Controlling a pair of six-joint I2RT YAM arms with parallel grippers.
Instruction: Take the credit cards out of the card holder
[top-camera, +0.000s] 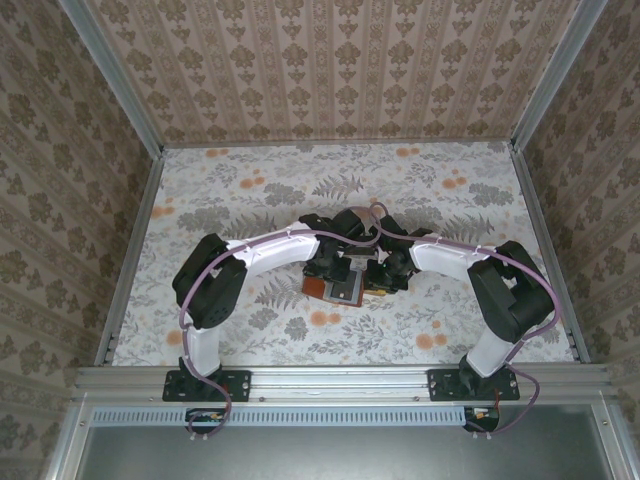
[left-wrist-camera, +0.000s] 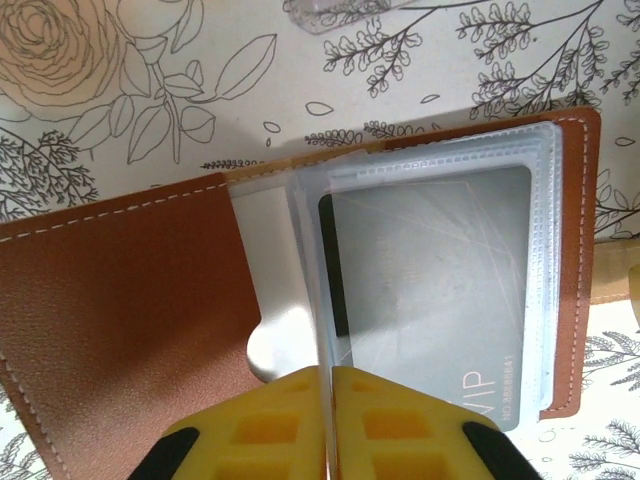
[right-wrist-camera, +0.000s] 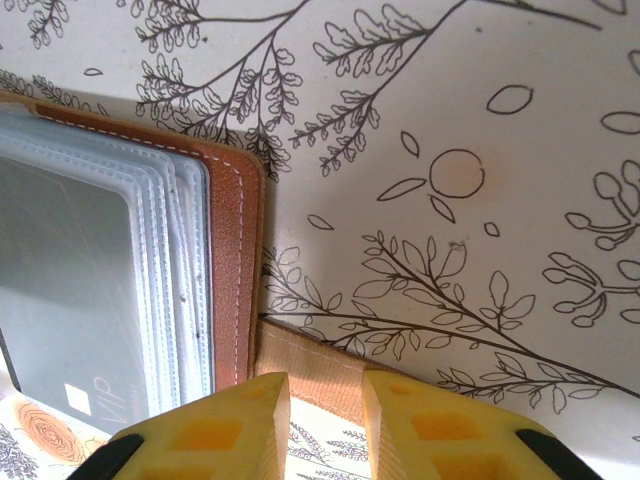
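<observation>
Sleeve (left-wrist-camera: 308, 250) is sitting pinched in your left tool (left-wrist-camera: 328, 400), card (left-wrist-camera: 430, 290) lying just ahead inside the holder (left-wrist-camera: 120, 300). Meanwhile your right tool (right-wrist-camera: 326, 410) is hovering, narrowly parted, over the strap (right-wrist-camera: 315, 365); be pinning that while drawing the card out.

"VIP" printed on grey credit card (left-wrist-camera: 430, 290), small "NO" number line beneath unclear
</observation>
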